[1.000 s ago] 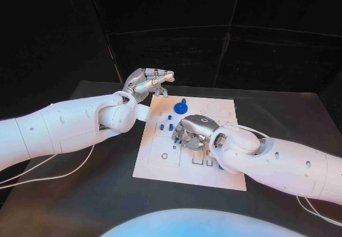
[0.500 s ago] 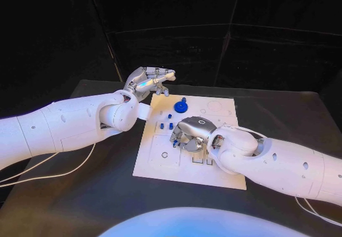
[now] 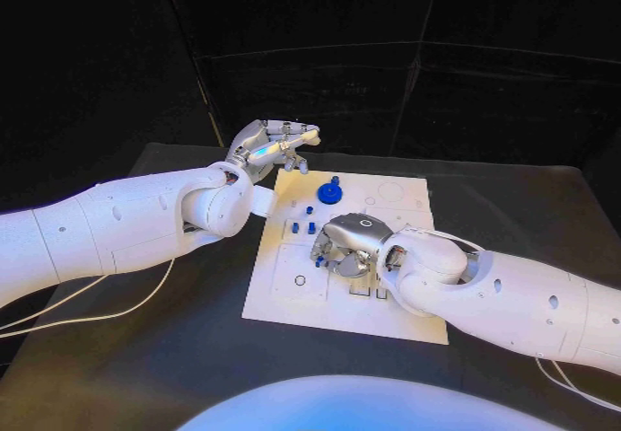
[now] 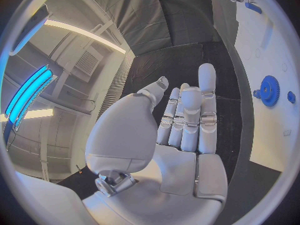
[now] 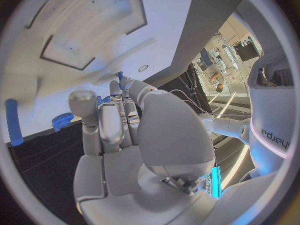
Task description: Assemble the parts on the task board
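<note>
**Task board, two hands, blue parts: items as they stand**

1. Task board [image 3: 292, 301]: white plate, centre of the head view, lying flat on the black table [image 3: 169, 359]. Outlines of recesses and small holes are drawn over its surface.

2. Blue gear [image 3: 328, 192]: round toothed part with a raised hub, on the upper part of the board, just above centre of frame. It also shows at the right edge of the left wrist view.

3. Small blue pegs [image 3: 308, 214]: several short pieces standing in a cluster below the gear, between it and the right hand.

4. Blue bar [image 5: 12, 128]: a long thin part lying on the board, at the left edge of the right wrist view.

5. Left hand [image 3: 272, 146]: upper left of centre, raised off the table beyond the board's far left corner. Fingers straight and close together, nothing in them; released.

6. Right hand [image 3: 349, 244]: centre of frame, palm down over the middle of the board, fingers curled down toward the surface near the pegs. It grasps a small blue peg.
</note>
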